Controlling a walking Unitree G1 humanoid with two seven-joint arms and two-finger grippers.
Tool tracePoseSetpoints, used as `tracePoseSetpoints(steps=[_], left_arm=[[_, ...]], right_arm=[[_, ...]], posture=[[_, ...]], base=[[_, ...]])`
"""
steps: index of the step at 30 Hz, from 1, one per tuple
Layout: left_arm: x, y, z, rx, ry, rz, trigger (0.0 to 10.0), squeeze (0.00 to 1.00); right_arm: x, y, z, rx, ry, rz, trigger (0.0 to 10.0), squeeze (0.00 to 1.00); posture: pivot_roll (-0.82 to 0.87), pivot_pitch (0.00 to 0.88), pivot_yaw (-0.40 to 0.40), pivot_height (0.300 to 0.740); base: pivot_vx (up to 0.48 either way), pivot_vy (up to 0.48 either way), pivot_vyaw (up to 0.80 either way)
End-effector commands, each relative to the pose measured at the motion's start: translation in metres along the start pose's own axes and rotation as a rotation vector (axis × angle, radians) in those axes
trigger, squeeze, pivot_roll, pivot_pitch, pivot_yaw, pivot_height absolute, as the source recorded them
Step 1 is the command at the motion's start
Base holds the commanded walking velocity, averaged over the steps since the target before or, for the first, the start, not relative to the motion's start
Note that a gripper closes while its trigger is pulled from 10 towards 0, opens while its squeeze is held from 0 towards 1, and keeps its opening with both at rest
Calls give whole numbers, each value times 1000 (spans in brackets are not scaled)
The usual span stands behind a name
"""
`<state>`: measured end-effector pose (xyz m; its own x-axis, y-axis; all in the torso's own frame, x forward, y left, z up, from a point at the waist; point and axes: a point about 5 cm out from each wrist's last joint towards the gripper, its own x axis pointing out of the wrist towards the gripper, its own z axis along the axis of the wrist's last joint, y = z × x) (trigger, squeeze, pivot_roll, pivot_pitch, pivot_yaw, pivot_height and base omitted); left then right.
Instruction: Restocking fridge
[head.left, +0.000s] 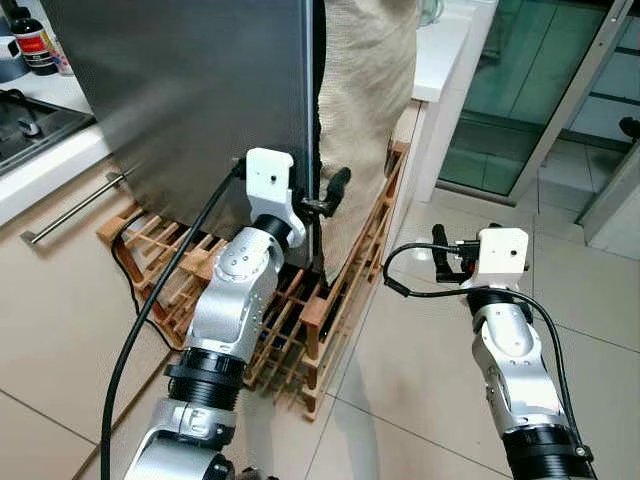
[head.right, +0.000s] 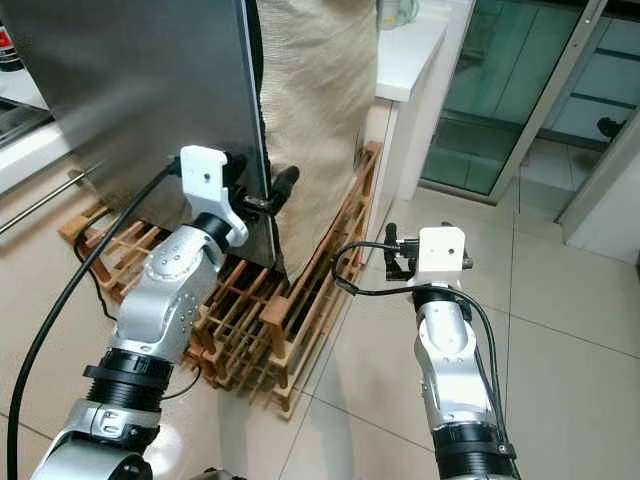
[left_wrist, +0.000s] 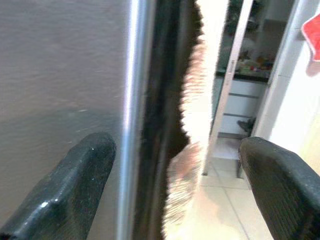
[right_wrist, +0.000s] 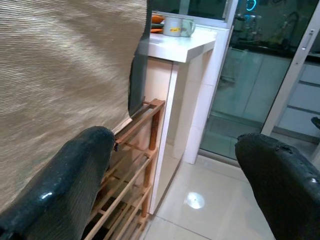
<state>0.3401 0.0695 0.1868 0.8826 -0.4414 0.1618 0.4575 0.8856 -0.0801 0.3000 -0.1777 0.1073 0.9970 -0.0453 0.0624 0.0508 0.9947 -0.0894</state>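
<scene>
Fridge door (head.left: 200, 110), steel-grey and closed, edge-on just ahead of the left pincer (head.left: 322, 200), standing above a wooden rack (head.left: 300, 320) on the tiled floor (head.left: 420, 370). Long axis of that door edge vertical, running straight up and down through the gap of the left pincer. In the left wrist view, fingers (left_wrist: 75, 190) spread wide, one on the flat steel face and the other out past the edge on the far side, so straddling the edge without visibly pinching it; contact hard to confirm. Beyond the edge, a beige woven cloth (head.left: 365, 110) hanging down, close beside the door. Left arm plainly the nearer one, judged the working arm for pulling or pushing the door. Right pincer (head.left: 440, 255) held lower and off to the right, over bare floor, well apart from the door, fingers (right_wrist: 75, 185) spread and holding nothing, pointing toward the cloth and rack. White surface (right_wrist: 185, 47) to the right, with a mug (right_wrist: 175, 26) on it bearing a small yellow mark, too small to read. Dark bottle (head.left: 35, 40) with a red-and-white label on the left surface (head.left: 50, 165), lettering not legible. No other readable writing or brand anywhere. Glass sliding door (head.left: 530, 90) further right. Nothing to restock held in either pincer.
</scene>
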Motion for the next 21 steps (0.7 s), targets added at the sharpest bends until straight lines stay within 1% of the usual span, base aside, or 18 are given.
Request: tracePoseSetpoints(steps=[1,2,4,5,9,11,13,14,16,17,19,20,21], left_arm=[[9,-5,6,17,-19,-9,10000,0],[9,-5,6,17,-19,-9,10000,0],[19,-7,8,18,-19,12,10000,0],[19,-7,8,18,-19,12,10000,0],[27,-10,8,20,-12,17,10000,0],[31,-7,7,30,-3,44,10000,0],[35,1,6,57,12,123,10000,0],[36,3,6,64,15,144,10000,0],[37,11,6,88,23,221,10000,0],[37,11,6,88,23,221,10000,0],[38,13,4,108,33,265,10000,0],[38,13,4,108,33,265,10000,0],[39,9,2,95,42,245,10000,0]], right_arm=[[0,-4,-2,3,7,-15,10000,0],[0,-4,-2,3,7,-15,10000,0],[1,-3,-2,5,9,-13,10000,0],[1,-3,-2,5,9,-13,10000,0],[1,0,-2,5,8,-7,10000,0],[1,-1,-2,6,9,-7,10000,0],[1,-1,-2,4,11,-8,10000,0],[1,-1,-2,4,11,-8,10000,0],[1,-2,-2,2,12,-10,10000,0],[1,-2,-2,2,12,-10,10000,0],[0,-3,-3,2,14,-12,10000,0],[0,-3,-3,2,14,-12,10000,0],[0,-3,-3,2,14,-12,10000,0]], posture=[[-125,0,-1,740],[-125,0,-1,740],[-127,0,-3,740],[-127,0,-3,740],[-131,0,-2,740],[-131,0,-2,740],[-136,0,-1,740],[-140,0,1,740],[-141,0,1,740],[-141,0,1,740],[-143,0,3,740],[-143,0,3,740],[-142,0,2,740]], base=[[0,0,0],[0,0,0],[0,0,0],[0,0,0],[0,0,0],[0,0,0],[0,0,0],[0,0,0],[0,0,0],[0,0,0],[0,0,0],[0,0,0],[0,0,0]])
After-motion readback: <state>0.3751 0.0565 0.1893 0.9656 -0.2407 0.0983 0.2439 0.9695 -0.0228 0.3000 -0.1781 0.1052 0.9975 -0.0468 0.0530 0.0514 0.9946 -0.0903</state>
